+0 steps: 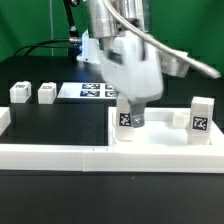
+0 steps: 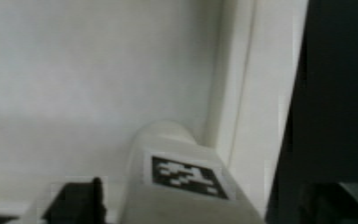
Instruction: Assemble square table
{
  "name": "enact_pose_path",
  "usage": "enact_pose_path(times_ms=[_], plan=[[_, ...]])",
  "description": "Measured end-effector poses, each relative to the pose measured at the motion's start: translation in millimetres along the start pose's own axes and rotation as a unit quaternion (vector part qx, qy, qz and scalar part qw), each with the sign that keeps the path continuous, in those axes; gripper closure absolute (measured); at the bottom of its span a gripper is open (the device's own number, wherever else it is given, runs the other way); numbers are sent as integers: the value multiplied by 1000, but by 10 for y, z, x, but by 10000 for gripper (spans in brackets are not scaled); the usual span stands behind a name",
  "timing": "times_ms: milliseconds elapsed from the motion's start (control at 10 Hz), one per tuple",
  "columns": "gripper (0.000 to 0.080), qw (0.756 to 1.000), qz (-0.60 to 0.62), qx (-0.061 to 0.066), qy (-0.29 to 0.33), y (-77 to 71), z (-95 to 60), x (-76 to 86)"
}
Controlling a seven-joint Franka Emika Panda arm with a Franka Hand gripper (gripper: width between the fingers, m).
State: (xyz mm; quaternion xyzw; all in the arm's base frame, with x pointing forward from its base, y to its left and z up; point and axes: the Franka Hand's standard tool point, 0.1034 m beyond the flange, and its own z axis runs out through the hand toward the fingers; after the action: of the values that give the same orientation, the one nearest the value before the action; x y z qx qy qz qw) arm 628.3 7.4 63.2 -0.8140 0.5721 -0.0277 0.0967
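Note:
The square table's white top (image 1: 165,138) lies at the front on the exterior view's right. A tagged white leg (image 1: 127,119) stands upright at its left corner, and another leg (image 1: 201,115) stands at its right corner. My gripper (image 1: 131,110) comes down over the left leg. In the wrist view that leg (image 2: 181,165) stands by the top's raised rim (image 2: 247,80), between my fingers (image 2: 80,200). A thin gap shows on each side, so the gripper (image 2: 202,208) is open around the leg. Two loose legs (image 1: 19,93) (image 1: 46,93) lie at the back left.
The marker board (image 1: 95,92) lies flat behind the gripper. A long low white border wall (image 1: 55,156) runs along the front and turns back at the left end (image 1: 4,122). Cables hang behind the arm.

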Motion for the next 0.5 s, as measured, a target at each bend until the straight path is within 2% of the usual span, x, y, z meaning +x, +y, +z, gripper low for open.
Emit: enact_pose_path(times_ms=[100, 500], plan=[[172, 996, -89, 5, 2, -29, -56, 48], [153, 981, -196, 2, 2, -8, -33, 48]])
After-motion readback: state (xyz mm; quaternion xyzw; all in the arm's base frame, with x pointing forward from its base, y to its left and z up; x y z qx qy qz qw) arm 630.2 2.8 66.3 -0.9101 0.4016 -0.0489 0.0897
